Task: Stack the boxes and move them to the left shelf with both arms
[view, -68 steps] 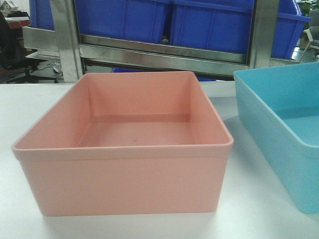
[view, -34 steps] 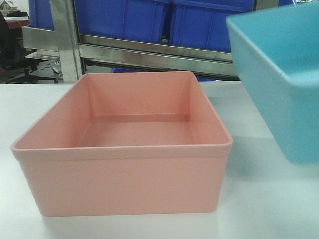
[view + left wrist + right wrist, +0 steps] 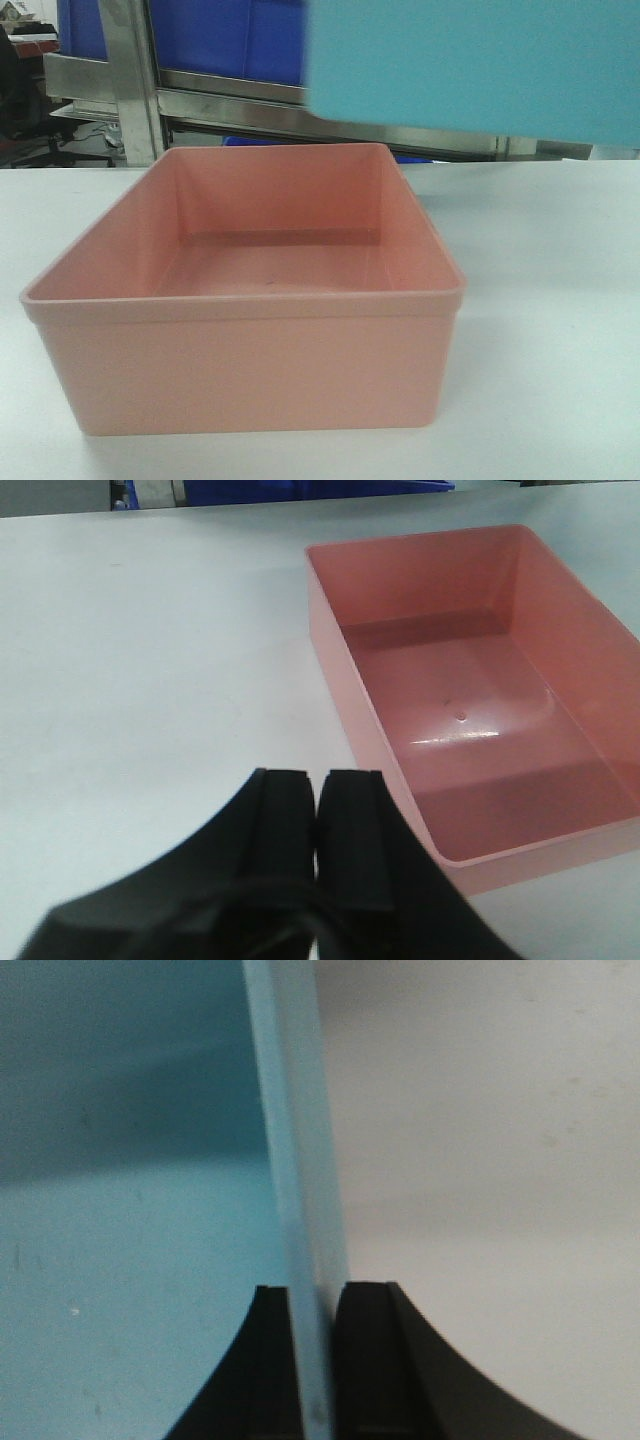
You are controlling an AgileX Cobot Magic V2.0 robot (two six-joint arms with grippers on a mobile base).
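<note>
The right gripper (image 3: 318, 1295) was clamped on the thin side wall of the light blue matte plastic open-top bin (image 3: 130, 1210). One black finger (image 3: 270, 1360) sat inside the bin and the other was outside, with the wall edge-on between them. In the right wrist view, that wall ran almost straight up from the jaws. The bin's pale blue inside lay to the left of it and the white tabletop (image 3: 480, 1160) to the right.

In the front view, the light blue bin (image 3: 470, 65) hung in the air, clear of the table. It filled the upper right of that view and hid part of the rack behind it. Neither arm could be seen from there.

The left gripper (image 3: 318, 780) was closed on nothing, its two black fingers pressed together with only a thin seam between them. It pointed forward and down over bare white table (image 3: 150, 660), just left of the near corner of the salmon pink matte plastic rectangular bin (image 3: 470, 710) and not touching it.

The pink bin (image 3: 250, 370) stood upright and empty on the white table (image 3: 550, 300), below and left of the raised blue one and apart from it.

Behind the table stood the stainless steel rack (image 3: 200, 100), with a flat front rail and an upright post. Dark blue plastic bins (image 3: 210, 35) rested on the level above the rail.
</note>
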